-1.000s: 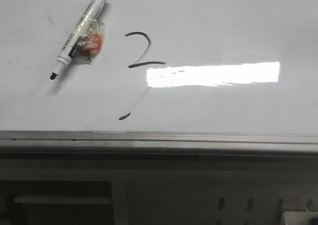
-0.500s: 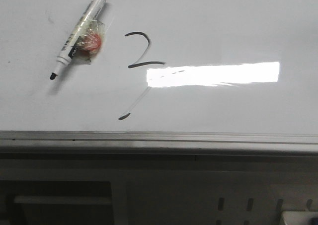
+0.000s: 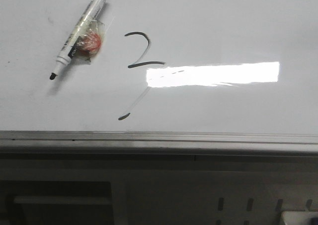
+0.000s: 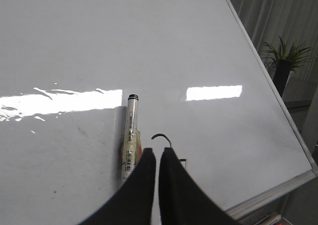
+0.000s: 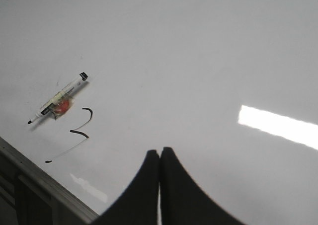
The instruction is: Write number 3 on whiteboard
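Front: 3 [image 3: 140, 66] drawn on board [image 3: 223, 26], just left of the glare strip; faint tail ends in a dark tick near the edge rail [image 3: 159, 135]. Uncapped marker [image 3: 79, 32] lies left of it, tape w/ red blob on its barrel.
L wrist: L gripper [image 4: 157, 158] closed, empty, above board near marker [image 4: 130, 135] & 3 [image 4: 164, 138].
R wrist: R gripper [image 5: 159, 158] closed, empty, well apart from 3 [image 5: 79, 133] & marker [image 5: 58, 103].

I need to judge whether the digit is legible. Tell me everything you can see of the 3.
The 3 is a thin dark marker stroke on the whiteboard: a curved top, a short middle bar, then a faint, washed-out diagonal tail ending in a dark tick near the edge rail. The lower curve is barely inked. The uncapped marker lies left of it, not touching.
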Tool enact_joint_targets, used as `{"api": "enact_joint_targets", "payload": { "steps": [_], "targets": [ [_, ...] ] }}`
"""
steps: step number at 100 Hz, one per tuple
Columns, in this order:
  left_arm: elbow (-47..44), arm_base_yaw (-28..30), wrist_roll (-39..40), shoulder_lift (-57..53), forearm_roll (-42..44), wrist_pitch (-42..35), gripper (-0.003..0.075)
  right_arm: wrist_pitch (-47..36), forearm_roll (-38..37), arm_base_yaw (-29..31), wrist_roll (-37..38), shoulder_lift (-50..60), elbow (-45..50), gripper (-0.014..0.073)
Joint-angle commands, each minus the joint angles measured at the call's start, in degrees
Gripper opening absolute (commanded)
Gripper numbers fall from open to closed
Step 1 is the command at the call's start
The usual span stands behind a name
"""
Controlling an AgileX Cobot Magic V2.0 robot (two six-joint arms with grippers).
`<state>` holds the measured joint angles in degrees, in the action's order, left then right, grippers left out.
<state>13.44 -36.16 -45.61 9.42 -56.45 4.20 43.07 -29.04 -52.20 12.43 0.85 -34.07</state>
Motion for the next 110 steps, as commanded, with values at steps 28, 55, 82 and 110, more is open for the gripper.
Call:
{"api": "enact_joint_targets", "payload": {
  "steps": [28,55,82,110],
  "targets": [
    [-1.0,0.0,-1.8,0.0,3.4,-5.7,-0.002,-3.9,-1.9,0.3,-0.1,0.1,-1.2,-0.0066],
    [-7.2,9.7,19.3,-5.2,38.7,-5.9,-0.002,-3.9,-1.9,0.3,-0.1,0.1,-1.2,-0.0066],
    [-15.7,25.7,40.1,-9.7,54.1,-4.9,-0.002,-3.9,-1.9,0.3,-0.1,0.1,-1.2,-0.0066],
    [-15.6,32.3,40.4,-10.2,54.3,11.5,-0.002,-3.9,-1.9,0.3,-0.1,0.1,-1.2,-0.0066]
  ]
}}
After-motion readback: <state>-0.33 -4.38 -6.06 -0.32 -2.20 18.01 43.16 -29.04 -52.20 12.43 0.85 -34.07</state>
